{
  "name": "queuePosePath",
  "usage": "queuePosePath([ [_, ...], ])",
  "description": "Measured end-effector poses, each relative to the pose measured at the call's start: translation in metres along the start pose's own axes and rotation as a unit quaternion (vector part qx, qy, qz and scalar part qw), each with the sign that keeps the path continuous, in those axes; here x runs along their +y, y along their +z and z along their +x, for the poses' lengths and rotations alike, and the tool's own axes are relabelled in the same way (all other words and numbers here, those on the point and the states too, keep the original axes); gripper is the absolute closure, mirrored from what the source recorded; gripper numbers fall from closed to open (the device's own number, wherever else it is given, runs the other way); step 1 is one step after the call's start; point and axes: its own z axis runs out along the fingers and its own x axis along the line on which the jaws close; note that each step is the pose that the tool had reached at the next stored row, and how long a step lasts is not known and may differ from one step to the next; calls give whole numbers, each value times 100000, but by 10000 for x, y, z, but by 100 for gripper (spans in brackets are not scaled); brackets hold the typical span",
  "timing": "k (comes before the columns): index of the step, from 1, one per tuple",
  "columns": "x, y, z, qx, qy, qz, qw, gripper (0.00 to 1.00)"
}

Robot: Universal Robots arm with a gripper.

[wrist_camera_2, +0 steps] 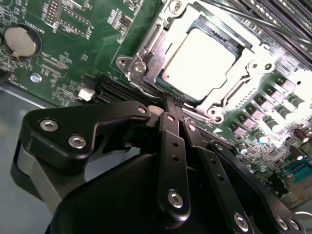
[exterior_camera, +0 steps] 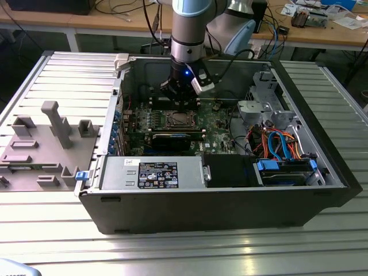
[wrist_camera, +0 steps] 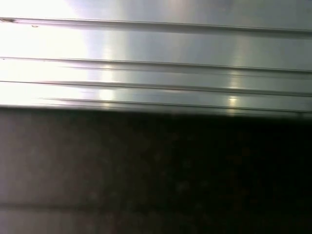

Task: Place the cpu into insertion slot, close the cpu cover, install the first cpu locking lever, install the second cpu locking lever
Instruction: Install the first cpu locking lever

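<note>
Black gripper [wrist_camera_2: 174,103] linkage is seen closest in the second wrist view, its fingers [wrist_camera_2: 171,122] brought together to a narrow tip with nothing held between them — the tip sits just at the edge of the insertion slot [wrist_camera_2: 146,66]. Within that slot the cpu [wrist_camera_2: 197,63] is seated flat, framed by the cpu cover [wrist_camera_2: 161,44], green circuit board [wrist_camera_2: 63,53] around it. From the exterior view, the gripper [exterior_camera: 185,103] is lowered inside the open computer case [exterior_camera: 218,201], above the slot [exterior_camera: 179,119].

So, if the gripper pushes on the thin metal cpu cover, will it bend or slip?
The cpu cover looks like thin sheet metal with a cut-out centre, so it may flex somewhat under a push. Its shiny surface suggests the gripper could slide on it. It lies flat around the cpu, so it probably will not tip.
</note>
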Motion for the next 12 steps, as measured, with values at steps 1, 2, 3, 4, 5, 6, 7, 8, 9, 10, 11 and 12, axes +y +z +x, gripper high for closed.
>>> queuePosePath([
  [1, 0, 2, -11, -4, 3, -8, 100000, 89],
  [2, -1, 4, -27, -6, -1, -24, 100000, 89],
  [3, -2, 5, -45, -9, 0, -28, 100000, 89],
  [4, -3, 5, -63, -7, 1, -21, 100000, 89],
  [5, -3, 5, -84, -4, -9, -17, 100000, 89],
  [6, -3, 5, -98, -9, -24, -22, 100000, 89],
  [7, 0, 5, -113, -11, -45, -25, 100000, 89],
  [8, 2, 5, -123, -11, -68, -21, 100000, 89],
  [9, 5, 5, -134, -12, -97, -20, 100000, 89],
  [10, 8, 5, -140, -8, -121, -16, 100000, 89],
  [11, 13, 5, -144, -7, -128, -17, 100000, 89],
  [12, 17, 0, -144, -23, -124, -30, 100000, 89],
])
